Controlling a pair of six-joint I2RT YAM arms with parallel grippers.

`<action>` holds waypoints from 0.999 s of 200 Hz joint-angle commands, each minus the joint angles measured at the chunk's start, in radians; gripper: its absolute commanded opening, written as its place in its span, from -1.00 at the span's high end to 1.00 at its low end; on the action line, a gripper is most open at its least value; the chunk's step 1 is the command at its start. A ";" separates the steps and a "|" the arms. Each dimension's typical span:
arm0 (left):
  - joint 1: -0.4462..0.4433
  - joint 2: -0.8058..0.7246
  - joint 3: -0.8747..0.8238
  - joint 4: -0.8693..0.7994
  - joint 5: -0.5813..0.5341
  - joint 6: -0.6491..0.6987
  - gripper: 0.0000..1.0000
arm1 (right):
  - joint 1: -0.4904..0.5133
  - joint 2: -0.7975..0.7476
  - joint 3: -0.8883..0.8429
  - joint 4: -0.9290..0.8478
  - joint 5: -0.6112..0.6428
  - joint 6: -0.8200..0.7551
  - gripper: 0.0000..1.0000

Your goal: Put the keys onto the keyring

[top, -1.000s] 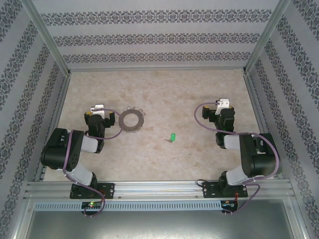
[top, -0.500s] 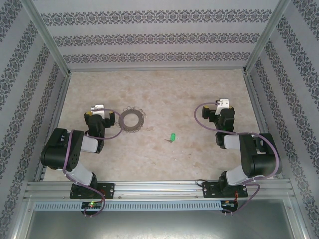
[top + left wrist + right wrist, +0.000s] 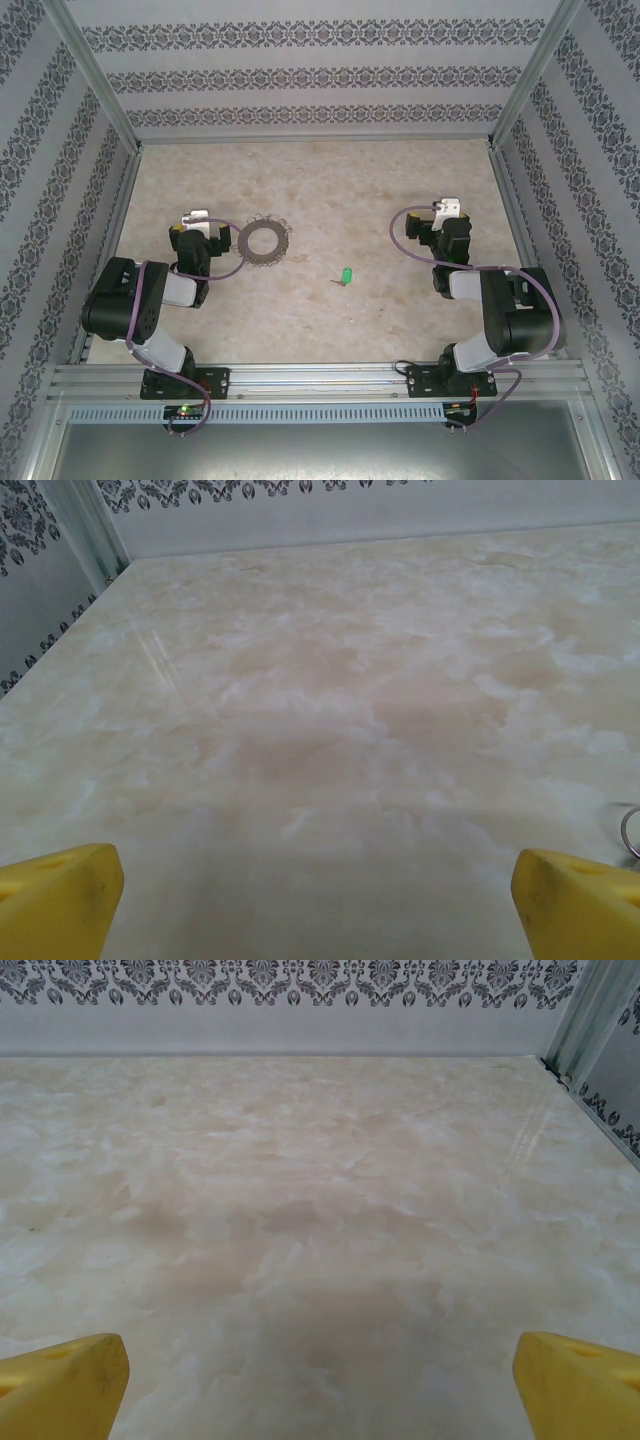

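Marbled beige bench [image 3: 400, 170] carries your keyring [image 3: 249, 243] toward its left edge, just beside your left pincer [image 3: 320, 895]; the green-headed key [image 3: 346, 275] lies apart, mid-bench, closer to the near edge. Your right pincer [image 3: 320, 1380] and the left both stand spread, empty.

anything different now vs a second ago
Nothing visibly changed. The left gripper and right gripper are open and empty as before, and the keyring and green key lie apart on the table in the same spots.
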 commanded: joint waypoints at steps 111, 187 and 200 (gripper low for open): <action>0.011 -0.013 0.018 -0.008 0.019 -0.019 -1.00 | 0.003 0.005 -0.010 0.026 0.012 0.010 -0.96; 0.011 -0.031 -0.014 0.041 0.039 -0.009 -1.00 | 0.009 -0.014 0.000 0.001 0.036 0.012 -0.96; 0.011 -0.076 -0.020 0.014 0.044 -0.009 -1.00 | 0.023 -0.058 0.013 -0.061 0.062 -0.002 -0.96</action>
